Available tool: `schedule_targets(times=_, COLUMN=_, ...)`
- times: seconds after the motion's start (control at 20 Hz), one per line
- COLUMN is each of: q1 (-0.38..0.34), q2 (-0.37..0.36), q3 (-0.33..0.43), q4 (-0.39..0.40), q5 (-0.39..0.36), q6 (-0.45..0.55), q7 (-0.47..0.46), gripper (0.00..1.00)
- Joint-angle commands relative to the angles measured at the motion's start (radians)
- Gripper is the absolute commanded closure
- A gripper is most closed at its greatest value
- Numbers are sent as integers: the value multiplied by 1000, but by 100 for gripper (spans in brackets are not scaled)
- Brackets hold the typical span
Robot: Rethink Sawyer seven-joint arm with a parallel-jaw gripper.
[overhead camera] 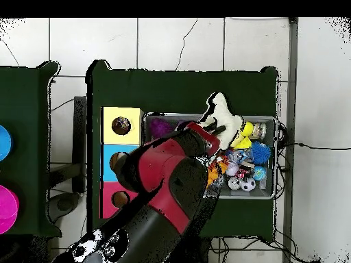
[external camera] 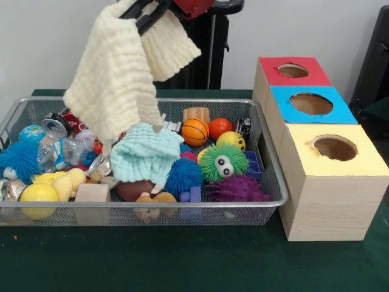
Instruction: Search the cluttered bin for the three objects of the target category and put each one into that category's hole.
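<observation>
Cream cloth [external camera: 115,79], held aloft by tool [external camera: 148,13]

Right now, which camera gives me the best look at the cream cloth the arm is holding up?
The front view: the cream cloth hangs full length from the gripper above the wire bin. The overhead view shows only a small pale patch of it beyond the arm.

Dark green table [external camera: 182,261] bearing wire mesh bin [external camera: 276,182] just beside three-holed wooden box [external camera: 322,207].
</observation>
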Motion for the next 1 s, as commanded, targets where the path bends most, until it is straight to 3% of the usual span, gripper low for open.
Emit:
schedule_targets(times=0.05, q1=-16, q2=11, q3=60, q4=80, q5=-29, q6=98, q7=86, gripper=100)
schedule_targets(times=0.3, q1=-23, q2=8, q3=84, q4=92, q5=-13, q6=98, q7=98, gripper=100)
schedule_targets(times=0.55, q1=-74, q2=-17, q3=232, q4=155, q5=60, q6=51, q7=147, gripper=100)
schedule_targets(times=0.85, q1=-214, q2=-66, q3=468, q4=202, q5=118, q6=32, q7=93, gripper=100)
schedule_targets(times=1.0, q1=-260, q2=-77, q3=542, q4=214, q5=132, q6=38, q7=79, gripper=100)
